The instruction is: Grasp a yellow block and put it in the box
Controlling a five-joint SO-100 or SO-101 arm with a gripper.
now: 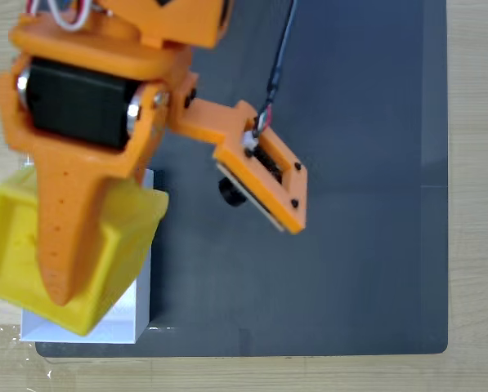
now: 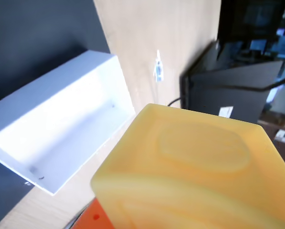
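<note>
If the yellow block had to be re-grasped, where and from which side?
Take the yellow block across two opposite flat side walls, coming down from above. The sides are flat and parallel. In the wrist view one face carries a broad round raised stud, a poor surface for pads. The gripper seems to grip it that way, over the box.

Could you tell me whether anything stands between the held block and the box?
Nothing visible does. The gripper holds the block above the box in the fixed view. In the wrist view the box's white floor lies bare, with no object between it and the block.
</note>
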